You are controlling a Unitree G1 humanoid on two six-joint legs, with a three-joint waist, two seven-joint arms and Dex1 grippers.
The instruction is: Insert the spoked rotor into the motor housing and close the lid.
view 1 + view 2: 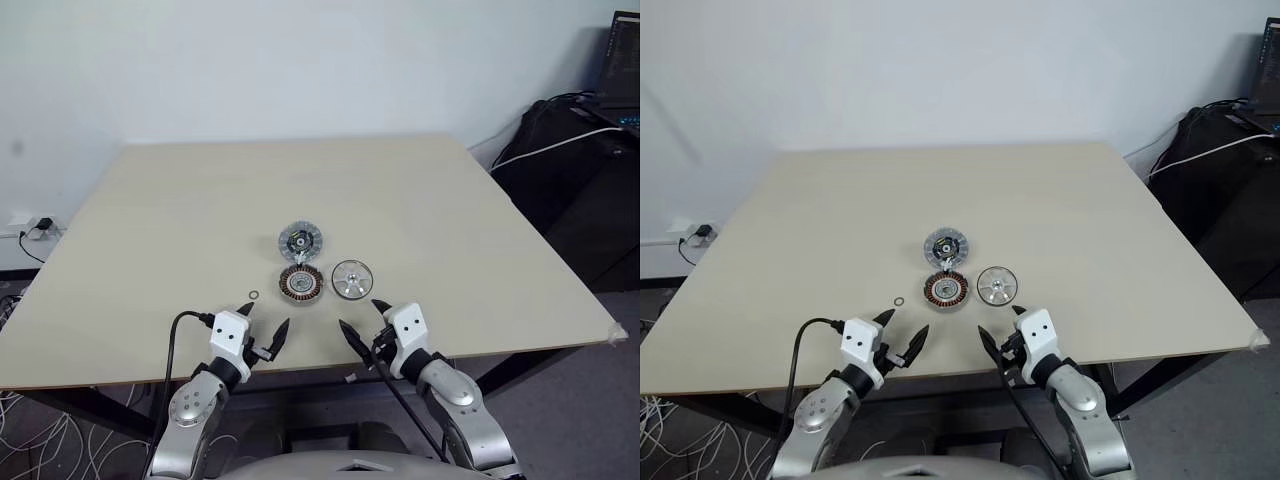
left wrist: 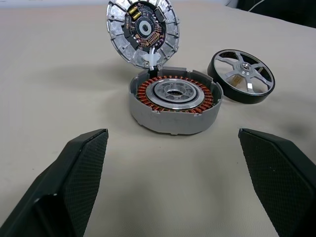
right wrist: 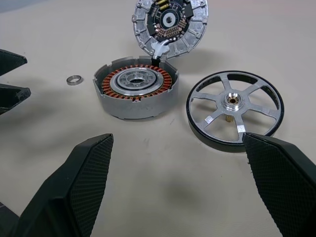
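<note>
Beige table (image 1: 450, 200) lies bare around both wide-open, empty grippers, left gripper (image 1: 262, 322) and right gripper (image 1: 361, 318), at its near edge, motor housing (image 1: 301, 283), spoked rotor (image 1: 351, 279) and lid (image 1: 300, 240) just ahead.

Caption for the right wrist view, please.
Open right gripper faces housing with lid open, rotor beside it, washer nearby.

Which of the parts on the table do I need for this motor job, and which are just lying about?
Needed:
spoked rotor
motor housing
lid, open and upright behind the housing

Lying about:
small ring washer
black bag beside the table
</note>
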